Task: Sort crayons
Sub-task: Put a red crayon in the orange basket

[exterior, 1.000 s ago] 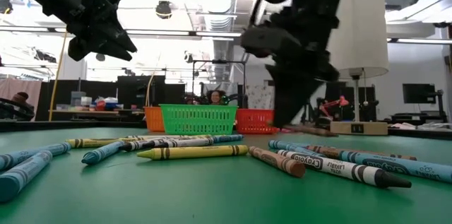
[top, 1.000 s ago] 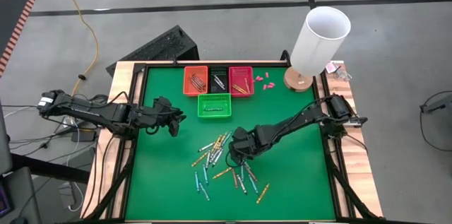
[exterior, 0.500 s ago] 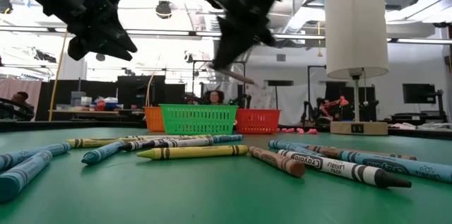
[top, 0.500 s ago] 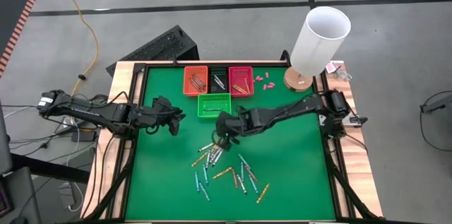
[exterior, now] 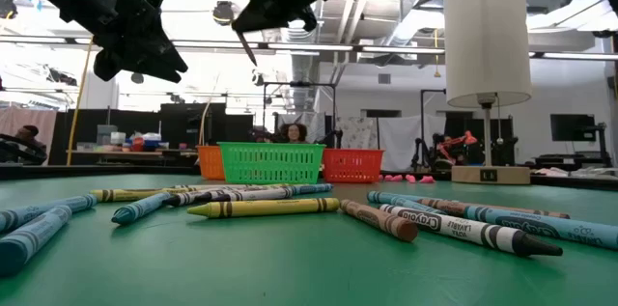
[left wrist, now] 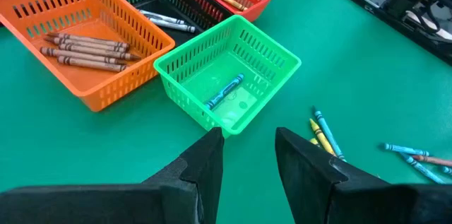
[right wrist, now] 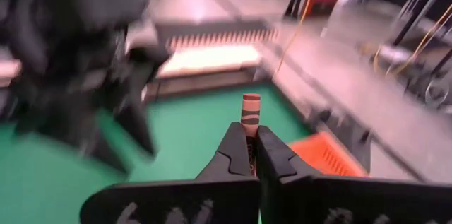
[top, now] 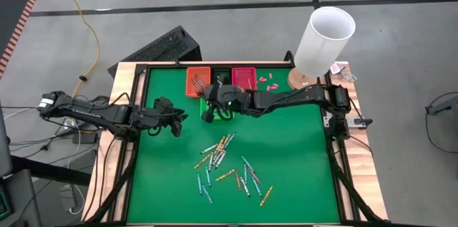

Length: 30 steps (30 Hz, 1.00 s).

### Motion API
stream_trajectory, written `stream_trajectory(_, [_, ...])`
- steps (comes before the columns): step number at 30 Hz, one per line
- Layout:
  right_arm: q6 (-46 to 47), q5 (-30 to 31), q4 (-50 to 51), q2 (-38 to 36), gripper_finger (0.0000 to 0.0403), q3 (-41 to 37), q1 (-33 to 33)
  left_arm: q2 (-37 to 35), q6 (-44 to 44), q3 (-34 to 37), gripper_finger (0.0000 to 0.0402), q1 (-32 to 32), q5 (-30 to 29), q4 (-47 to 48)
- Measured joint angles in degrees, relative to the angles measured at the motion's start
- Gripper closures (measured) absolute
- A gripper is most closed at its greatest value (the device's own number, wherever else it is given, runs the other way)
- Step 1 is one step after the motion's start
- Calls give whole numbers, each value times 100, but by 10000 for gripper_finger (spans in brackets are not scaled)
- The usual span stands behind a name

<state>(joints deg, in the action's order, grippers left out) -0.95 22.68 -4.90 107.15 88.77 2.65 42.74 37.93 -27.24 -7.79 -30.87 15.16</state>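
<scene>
On the green counter (top: 286, 177), the orange basket (top: 197, 81) was seen upper-centre, just left of the right gripper (top: 212, 98), which was clamped on a brown crayon (right wrist: 251, 114) held end-on, the half-open left gripper (top: 174, 118) waiting lower left.

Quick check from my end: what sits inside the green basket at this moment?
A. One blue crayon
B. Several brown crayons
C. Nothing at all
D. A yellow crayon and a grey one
A. The left wrist view shows a single blue crayon lying on the floor of the green basket; the brown crayons lie in the orange basket beside it.
</scene>
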Motion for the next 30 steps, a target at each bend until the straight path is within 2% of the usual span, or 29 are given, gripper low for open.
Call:
stream_trajectory(4, [-147, -174, -1115, 10, 402, -289, 300, 2, -6, 0, 283, 0, 0, -2])
stream_trajectory(10, [-17, -755, -1816, 174, 402, -312, 713, 2, -15, 0, 283, 0, -105, 0])
stream_trajectory(13, [-40, -1022, -2314, 493, 402, -313, 837, 0, -17, 0, 283, 2, -155, -4])
stream_trajectory(17, [-14, -1049, -2862, 877, 402, -313, 928, 2, -12, 0, 283, 2, -136, 2])
stream_trajectory(24, [425, -1064, -3158, 1385, 402, -317, 1232, 0, -17, 0, 283, -2, -138, 26])
stream_trajectory(30, [822, -1064, -2909, 1413, 397, -317, 1484, 0, -12, 2, 283, -2, -133, 50])
